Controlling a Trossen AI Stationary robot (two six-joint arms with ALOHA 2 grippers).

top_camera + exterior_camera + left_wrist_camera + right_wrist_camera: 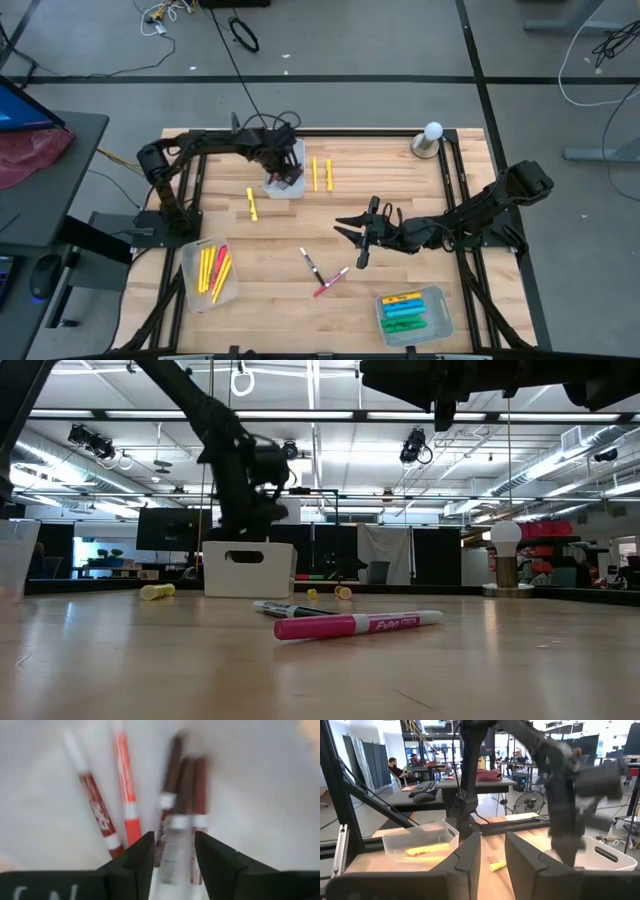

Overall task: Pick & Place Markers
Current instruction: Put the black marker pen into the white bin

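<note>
My left gripper points down into a white bin at the table's far middle. In the left wrist view its fingers stand apart around a few markers, among several red and dark red markers lying in the bin. My right gripper hovers open over the table's middle with nothing between its fingers. A pink marker and a white one with a dark cap lie flat on the wood near it. Three yellow markers lie near the bin. My left gripper comes down from above with one finger on each side of these markers. The markers run along between the fingers. The view is blurred, and I cannot tell whether the fingers touch them.
A clear tray with yellow and red markers sits at the near left. Another tray with green, blue and yellow ones sits at the near right. A white ball on a stand stands at the far right corner. Wood with two markers on it lies between the trays.
</note>
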